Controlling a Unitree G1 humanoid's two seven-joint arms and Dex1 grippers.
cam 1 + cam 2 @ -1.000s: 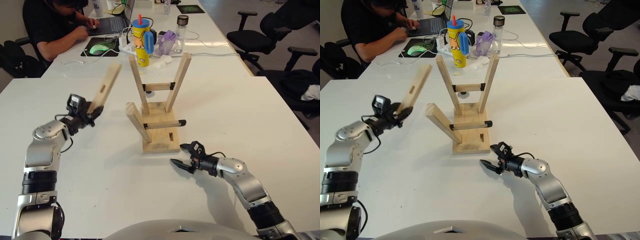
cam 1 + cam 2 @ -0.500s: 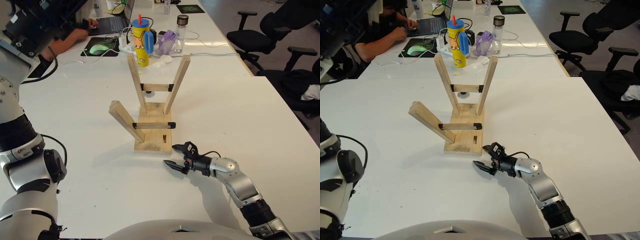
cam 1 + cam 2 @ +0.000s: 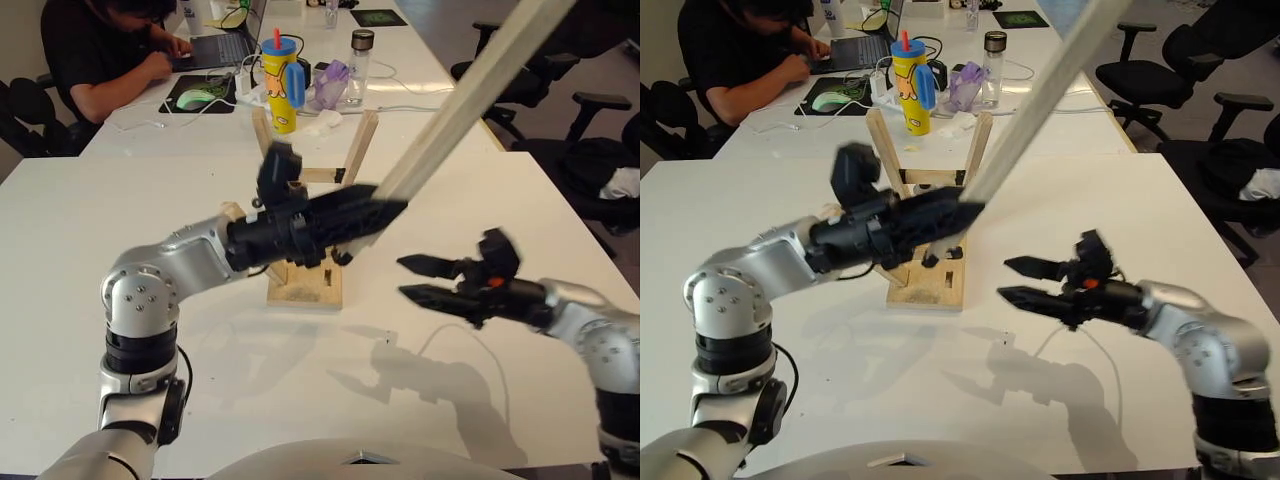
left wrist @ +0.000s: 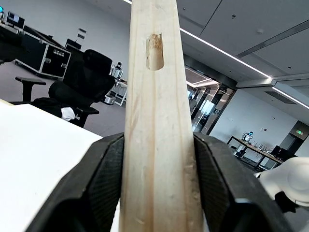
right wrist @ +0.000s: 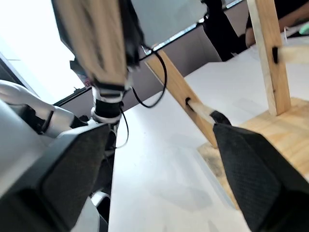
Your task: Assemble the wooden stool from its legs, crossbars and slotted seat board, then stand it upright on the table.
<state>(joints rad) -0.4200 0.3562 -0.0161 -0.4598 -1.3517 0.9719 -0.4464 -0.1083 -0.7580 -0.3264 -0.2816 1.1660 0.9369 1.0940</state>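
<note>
Our left arm bends at the elbow and reaches inward, the left gripper (image 3: 378, 210) clamped on a wooden leg (image 3: 470, 90) slanting upward. Our right forearm points inward too, the right gripper (image 3: 402, 278) level, fingers (image 3: 428, 265) spread apart.

Bright ceiling light; soft shadows on the table (image 3: 60, 250); right wrist backdrop overexposed

It was an open office: long white tables (image 3: 90, 200), black swivel chairs (image 3: 540, 70) on the far right, a laptop (image 3: 218, 47) and mouse (image 3: 200, 97) at far left.
</note>
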